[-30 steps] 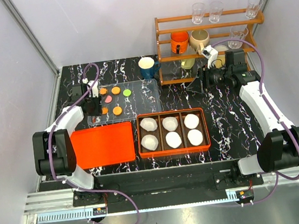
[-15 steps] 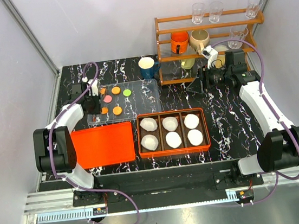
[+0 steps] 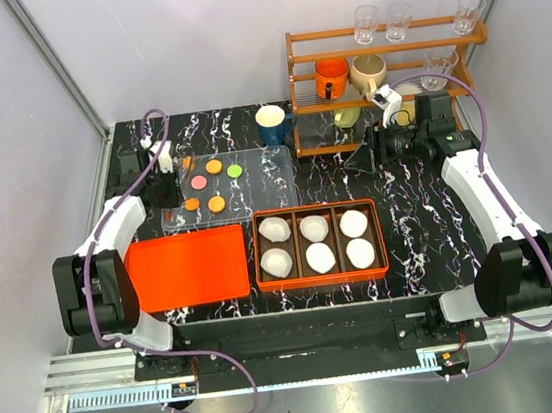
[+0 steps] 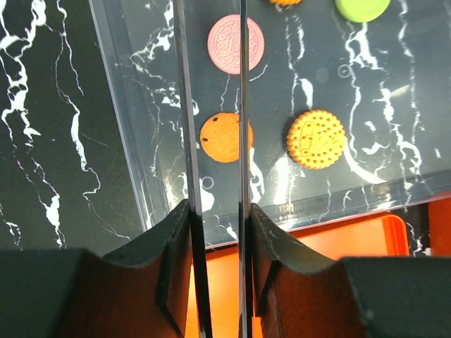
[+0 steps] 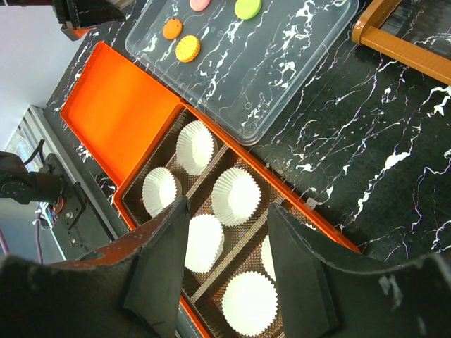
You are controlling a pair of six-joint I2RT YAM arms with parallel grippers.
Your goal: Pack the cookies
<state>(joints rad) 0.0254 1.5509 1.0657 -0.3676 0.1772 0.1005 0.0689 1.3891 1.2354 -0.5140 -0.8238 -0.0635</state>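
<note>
Five cookies lie on the clear tray (image 3: 268,182): pink (image 4: 236,44), plain orange (image 4: 225,139), dotted orange (image 4: 317,139), green (image 4: 363,7) and another orange (image 3: 214,166). My left gripper (image 4: 218,208) stands over the tray's left edge, shut on metal tongs (image 4: 189,105), whose blades stand apart and run out of the top of the wrist view. In the top view a small orange cookie (image 3: 187,162) sits at the tongs' far end; I cannot tell whether it is pinched. My right gripper (image 5: 227,204) hangs open and empty, high by the rack, right of the tray.
An orange box (image 3: 314,205) with several white paper liners (image 5: 236,195) stands in front of the tray. Its orange lid (image 3: 188,268) lies to the left. A blue mug (image 3: 272,123) and a wooden rack (image 3: 378,53) with mugs and glasses stand behind.
My left arm has risen a little, and its jaws have narrowed on the tongs. The orange cookie at the tongs' end shows smaller. The right arm has not moved.
</note>
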